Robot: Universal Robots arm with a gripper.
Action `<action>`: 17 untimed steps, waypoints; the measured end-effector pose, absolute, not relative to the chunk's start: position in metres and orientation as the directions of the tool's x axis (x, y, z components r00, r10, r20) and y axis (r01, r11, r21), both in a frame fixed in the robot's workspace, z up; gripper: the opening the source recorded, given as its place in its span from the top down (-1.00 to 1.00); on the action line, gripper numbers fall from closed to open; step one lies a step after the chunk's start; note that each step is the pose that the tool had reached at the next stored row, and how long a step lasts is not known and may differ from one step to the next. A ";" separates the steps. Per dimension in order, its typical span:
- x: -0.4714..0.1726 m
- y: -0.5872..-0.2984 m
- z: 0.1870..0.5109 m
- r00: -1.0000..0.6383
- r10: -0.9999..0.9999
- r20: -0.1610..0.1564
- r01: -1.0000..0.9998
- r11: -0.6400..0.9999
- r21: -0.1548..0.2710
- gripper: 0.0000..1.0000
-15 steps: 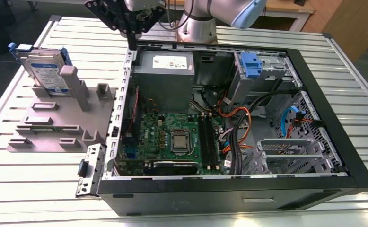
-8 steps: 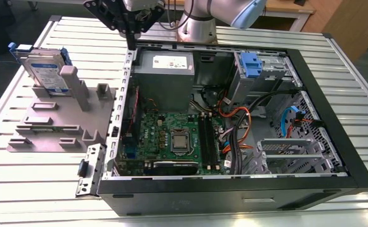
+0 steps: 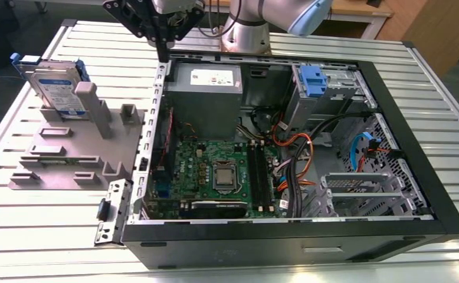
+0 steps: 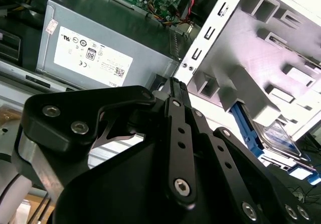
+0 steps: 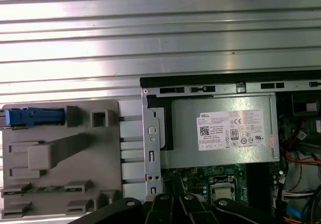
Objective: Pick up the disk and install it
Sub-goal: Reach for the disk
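The room is well lit. In the first wrist view the ribbed metal worktop (image 5: 160,28) shines with white stripes of glare. It is bright in the exterior view too, and the inside of the computer case (image 3: 292,242) is fairly well lit, with some shadow. In the second wrist view the grey holder (image 4: 261,38) looks washed out, nearly white with a pink tint. The black gripper (image 4: 175,86) looks very dark, with tiny shiny spots on its screws.
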State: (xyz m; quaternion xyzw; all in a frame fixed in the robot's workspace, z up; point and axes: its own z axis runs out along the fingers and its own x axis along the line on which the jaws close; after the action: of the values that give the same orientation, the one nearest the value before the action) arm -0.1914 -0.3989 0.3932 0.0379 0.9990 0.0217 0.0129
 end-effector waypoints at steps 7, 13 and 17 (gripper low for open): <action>-0.193 -0.399 0.393 -0.997 0.076 -0.024 0.075 0.996 0.044 0.79; -0.194 -0.399 0.393 -0.997 0.076 -0.024 0.075 0.996 0.044 0.79; -0.195 -0.399 0.393 -0.997 0.076 -0.024 0.075 0.996 0.044 0.79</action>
State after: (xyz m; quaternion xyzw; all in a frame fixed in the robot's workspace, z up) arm -0.1954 -0.3989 0.3931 0.0379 0.9990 0.0217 0.0129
